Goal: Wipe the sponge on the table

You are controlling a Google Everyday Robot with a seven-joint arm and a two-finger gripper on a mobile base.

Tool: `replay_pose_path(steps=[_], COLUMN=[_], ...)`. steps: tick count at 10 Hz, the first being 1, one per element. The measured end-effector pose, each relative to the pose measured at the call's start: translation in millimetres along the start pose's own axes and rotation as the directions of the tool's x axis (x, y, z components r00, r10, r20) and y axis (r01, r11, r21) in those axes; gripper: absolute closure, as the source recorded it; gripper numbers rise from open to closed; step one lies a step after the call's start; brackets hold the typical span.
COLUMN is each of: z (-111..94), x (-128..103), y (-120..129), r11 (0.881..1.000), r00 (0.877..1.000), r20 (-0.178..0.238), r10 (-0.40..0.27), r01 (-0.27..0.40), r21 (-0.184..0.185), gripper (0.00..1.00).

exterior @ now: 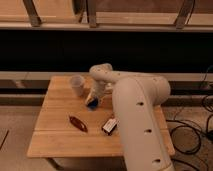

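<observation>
The jaws hung low over the worktop (55, 140), at the end of the white arm (135, 115) and right on top of the sponge (92, 104). Whether they were apart or clamped on it, I could not tell. From the sponge, a cup (77, 85) stood at eleven o'clock, a dark red object (78, 123) lay at seven, and a black-and-white box (110, 125) at five, all apart from it.

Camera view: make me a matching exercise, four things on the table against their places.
Things: 1 cup; 2 sponge; 3 dark red object; 4 black-and-white box.
Places: A under the tool, middle of the table; B near side, left of the box; C far side, left of the tool; D near side, beside the white arm.
Pairs: 1-C, 2-A, 3-B, 4-D.
</observation>
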Motion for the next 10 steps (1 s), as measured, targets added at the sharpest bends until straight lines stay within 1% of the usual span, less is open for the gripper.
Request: replay_pose_path(steps=[1, 2, 3, 4, 5, 6, 7, 9, 10], z=[3.4, 7.1, 10.1, 10.7, 11.0, 11.1, 11.0, 11.0, 11.0], x=[5.9, 17.8, 35.6, 48.3, 60.6, 64.8, 64.7, 64.8, 64.7], y=[15.8, 35.7, 49.3, 50.5, 46.3, 43.9, 44.1, 44.4, 44.4], r11=[0.999, 0.997, 0.995, 0.995, 0.996, 0.996, 0.996, 0.996, 0.996], r00=[1.000, 0.998, 0.994, 0.992, 0.991, 0.990, 0.990, 0.990, 0.990], r20=[-0.012, -0.030, -0.061, -0.081, -0.100, -0.107, -0.107, -0.107, -0.107], r10=[-0.026, -0.060, -0.089, -0.096, -0.091, -0.087, -0.087, -0.087, -0.087], r01=[0.025, 0.059, 0.085, 0.092, 0.089, 0.086, 0.085, 0.085, 0.085], r21=[-0.022, -0.046, -0.054, -0.045, -0.025, -0.017, -0.017, -0.017, -0.017], gripper=[1.00, 1.00, 1.00, 1.00, 1.00, 0.97, 0.91, 0.69, 0.59])
